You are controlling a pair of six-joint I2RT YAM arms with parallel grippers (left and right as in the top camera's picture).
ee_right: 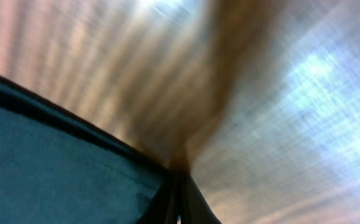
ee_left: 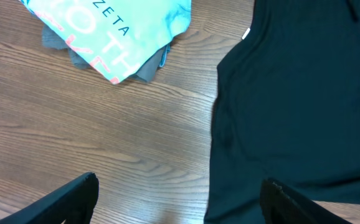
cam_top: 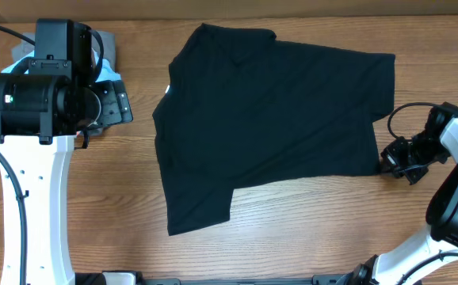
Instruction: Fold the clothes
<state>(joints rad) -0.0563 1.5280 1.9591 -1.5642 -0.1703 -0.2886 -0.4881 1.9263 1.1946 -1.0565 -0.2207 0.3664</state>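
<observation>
The black T-shirt [cam_top: 276, 119] lies flat on the wooden table [cam_top: 292, 229], with its small white neck label [cam_top: 168, 89] at the left edge. It also shows in the left wrist view [ee_left: 298, 106]. My left gripper [ee_left: 180, 186] is open and empty above bare wood, just left of the shirt; from overhead it [cam_top: 116, 104] sits under the arm. My right gripper [cam_top: 389, 162] is at the shirt's lower right corner, low on the table. In the right wrist view its fingers [ee_right: 179, 199] are pressed together where the shirt's edge [ee_right: 55, 162] meets them.
A light blue printed shirt [ee_left: 111, 31] lies on a grey garment [ee_left: 144, 70] at the far left, mostly under my left arm from overhead [cam_top: 108, 70]. The right arm's cable [cam_top: 399, 111] loops beside the black shirt.
</observation>
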